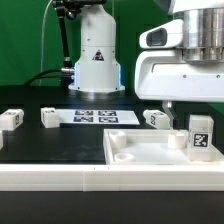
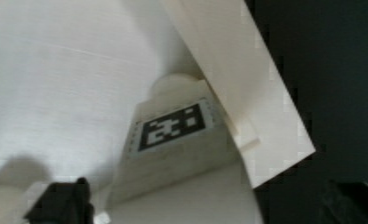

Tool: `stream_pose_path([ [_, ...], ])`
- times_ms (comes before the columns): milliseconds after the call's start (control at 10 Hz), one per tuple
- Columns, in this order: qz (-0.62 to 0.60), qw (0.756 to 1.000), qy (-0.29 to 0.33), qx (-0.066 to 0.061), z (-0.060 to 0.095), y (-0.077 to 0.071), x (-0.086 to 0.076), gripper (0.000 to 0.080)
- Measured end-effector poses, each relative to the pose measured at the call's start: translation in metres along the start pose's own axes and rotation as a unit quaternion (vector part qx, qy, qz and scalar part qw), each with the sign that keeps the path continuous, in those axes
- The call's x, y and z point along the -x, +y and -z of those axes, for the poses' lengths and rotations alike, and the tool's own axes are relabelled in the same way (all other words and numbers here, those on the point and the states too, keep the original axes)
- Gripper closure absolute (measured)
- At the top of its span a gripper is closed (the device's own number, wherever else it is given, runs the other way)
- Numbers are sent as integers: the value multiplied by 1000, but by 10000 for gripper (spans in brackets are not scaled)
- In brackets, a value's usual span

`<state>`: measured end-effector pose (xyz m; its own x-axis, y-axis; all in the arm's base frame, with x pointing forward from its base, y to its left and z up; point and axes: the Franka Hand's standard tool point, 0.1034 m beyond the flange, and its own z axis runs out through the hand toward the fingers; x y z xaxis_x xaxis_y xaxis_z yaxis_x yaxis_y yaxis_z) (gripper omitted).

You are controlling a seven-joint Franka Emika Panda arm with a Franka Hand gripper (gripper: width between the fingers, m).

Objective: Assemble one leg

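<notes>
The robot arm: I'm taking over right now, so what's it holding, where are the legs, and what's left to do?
Gripper: open, holding nothing, fingertips on either side of the leg below.
One leg stands upright on the tabletop panel, near its corner at the exterior view's right.
Three loose legs on the table, beside the marker board.
Whether the standing leg is fully seated cannot be told; check that first.

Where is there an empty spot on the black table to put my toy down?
Bare black table lies in front of the marker board, between it and the tabletop panel. The exterior view's right is crowded: a leg stands on the panel, another leg behind, arm overhead.
</notes>
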<state>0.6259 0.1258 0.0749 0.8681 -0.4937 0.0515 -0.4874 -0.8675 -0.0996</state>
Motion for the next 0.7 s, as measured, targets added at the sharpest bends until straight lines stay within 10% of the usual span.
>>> stream_pose_path([
  [300,73,997,1,3,0,2,-1,150],
  [500,73,997,1,4,-1,2,-1,438],
  [700,71,997,1,6,-2,6,-3,503],
])
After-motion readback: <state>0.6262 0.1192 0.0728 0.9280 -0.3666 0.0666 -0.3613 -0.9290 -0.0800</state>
